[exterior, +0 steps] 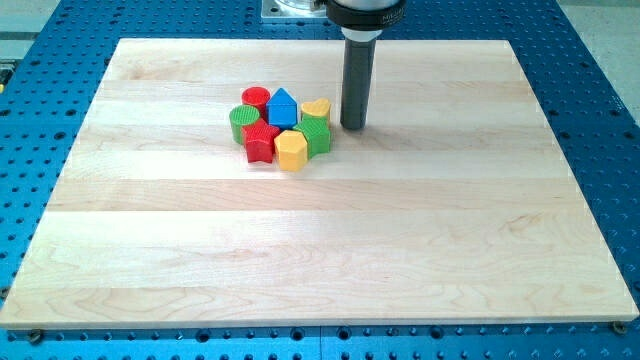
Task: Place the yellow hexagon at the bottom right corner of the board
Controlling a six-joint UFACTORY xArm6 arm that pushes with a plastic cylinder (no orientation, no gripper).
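The yellow hexagon (pixel 291 151) sits at the lower edge of a tight cluster of blocks in the upper middle of the wooden board (pixel 320 250). It touches a red star-like block (pixel 261 142) on its left and a green block (pixel 316 135) on its upper right. My tip (pixel 353 125) rests on the board just right of the cluster, close to the green block and a yellow heart-like block (pixel 316 108). The tip stands up and to the right of the yellow hexagon, apart from it.
The cluster also holds a red cylinder (pixel 256 98), a blue house-shaped block (pixel 283 107) and a green round block (pixel 242 122). A blue perforated table (pixel 610 120) surrounds the board. The arm's dark mount (pixel 365 15) hangs at the view's top.
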